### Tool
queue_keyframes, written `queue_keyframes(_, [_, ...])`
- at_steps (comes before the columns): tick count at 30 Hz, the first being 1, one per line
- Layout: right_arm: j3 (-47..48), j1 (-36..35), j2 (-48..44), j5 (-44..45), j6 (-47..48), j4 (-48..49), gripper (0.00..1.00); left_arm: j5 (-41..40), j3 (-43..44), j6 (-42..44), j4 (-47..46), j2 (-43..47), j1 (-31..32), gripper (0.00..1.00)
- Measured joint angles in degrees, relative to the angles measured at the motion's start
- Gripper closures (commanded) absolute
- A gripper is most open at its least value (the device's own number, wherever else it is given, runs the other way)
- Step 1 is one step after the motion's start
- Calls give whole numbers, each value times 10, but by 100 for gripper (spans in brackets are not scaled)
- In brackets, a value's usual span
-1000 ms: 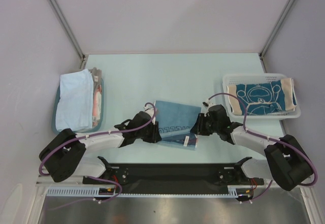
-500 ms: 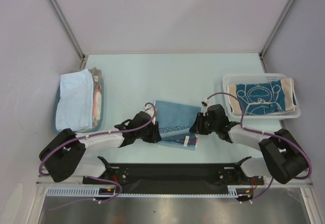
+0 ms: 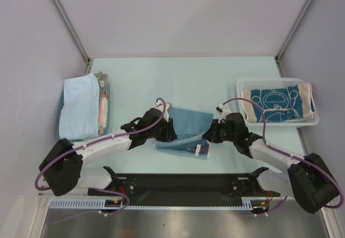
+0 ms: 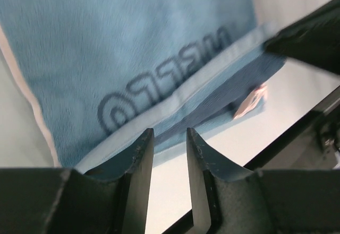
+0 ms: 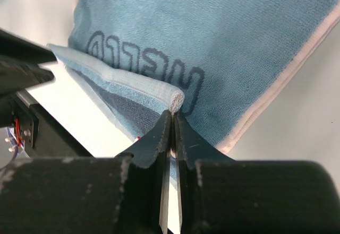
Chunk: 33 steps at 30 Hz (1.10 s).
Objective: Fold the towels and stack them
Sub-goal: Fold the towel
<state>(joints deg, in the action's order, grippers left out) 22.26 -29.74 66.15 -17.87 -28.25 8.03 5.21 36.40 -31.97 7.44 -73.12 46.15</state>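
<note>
The pale tabletop (image 3: 183, 76) fills the middle. A blue towel (image 3: 188, 122) lies half folded at its lower middle, between both arms. A basket (image 3: 269, 81) at the right holds a dark teal towel (image 3: 277, 104). A tray (image 3: 107, 100) at the left holds a light blue towel (image 3: 80, 106). The left fingers (image 4: 139, 165) are spread over the blue towel's edge. The right fingers (image 5: 159, 138) are pressed together, pinching its folded edge.

The centre towel (image 3: 188, 120) lies between tray (image 3: 107, 114) of folded towels (image 3: 80, 106), left, and basket (image 3: 269, 80) with draped towel (image 3: 276, 106), right.
</note>
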Motion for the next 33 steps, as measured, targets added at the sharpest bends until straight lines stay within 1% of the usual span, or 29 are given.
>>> queue_keyframes(3, [-9,-6,-22,-1,10,0,92,-10,51,0,2,-18,0,64])
queue_keyframes(7, [-23,-16,-43,0,18,-1,92,-14,110,0,-10,-87,0,65])
queue_keyframes(13, [-41,-26,-78,0,26,-5,91,21,135,-1,-24,-188,2,66])
queue_keyframes(22, [-63,-30,-120,0,33,0,90,69,165,-1,-34,-229,7,65])
queue_keyframes(33, [-68,-31,-133,3,36,5,91,115,184,-1,-52,-274,8,66])
